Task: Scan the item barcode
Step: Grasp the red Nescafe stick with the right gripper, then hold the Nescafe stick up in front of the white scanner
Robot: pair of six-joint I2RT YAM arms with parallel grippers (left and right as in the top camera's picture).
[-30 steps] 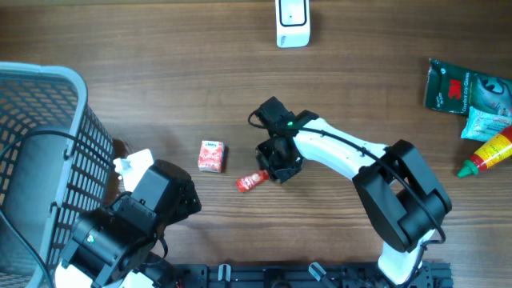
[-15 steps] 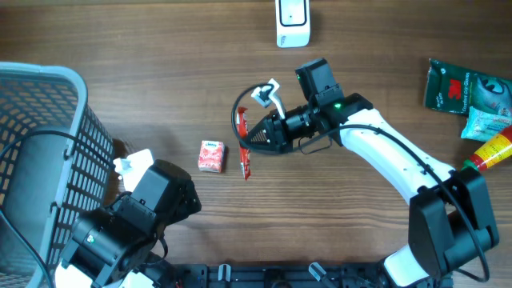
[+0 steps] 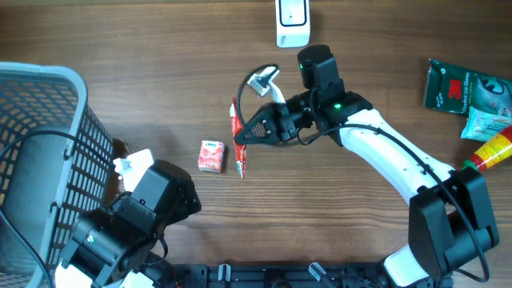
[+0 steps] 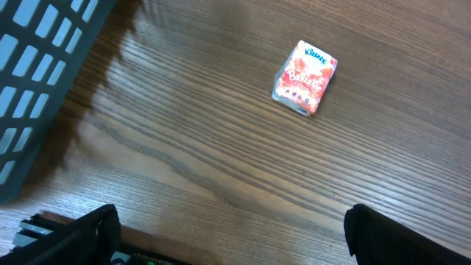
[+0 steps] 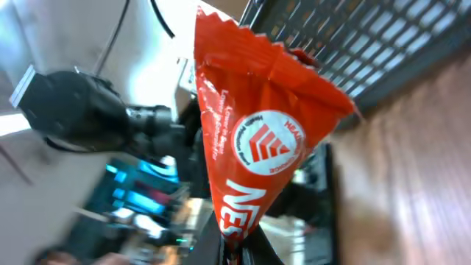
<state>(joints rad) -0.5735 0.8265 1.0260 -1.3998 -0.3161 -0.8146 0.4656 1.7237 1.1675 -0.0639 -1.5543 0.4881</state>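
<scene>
Red sachet raised, right gripper clamped on it, left gripper wide open, tissue pack, scanner nearby

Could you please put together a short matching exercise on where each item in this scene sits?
Items
1. red sachet
2. tissue pack
3. white scanner
4. mesh basket

Places
A. at the left side of the table
B. lying flat on the wood, untouched
C. at the far edge, beyond both arms
D. pinched in the right gripper

Pairs: 1-D, 2-B, 3-C, 4-A
</scene>
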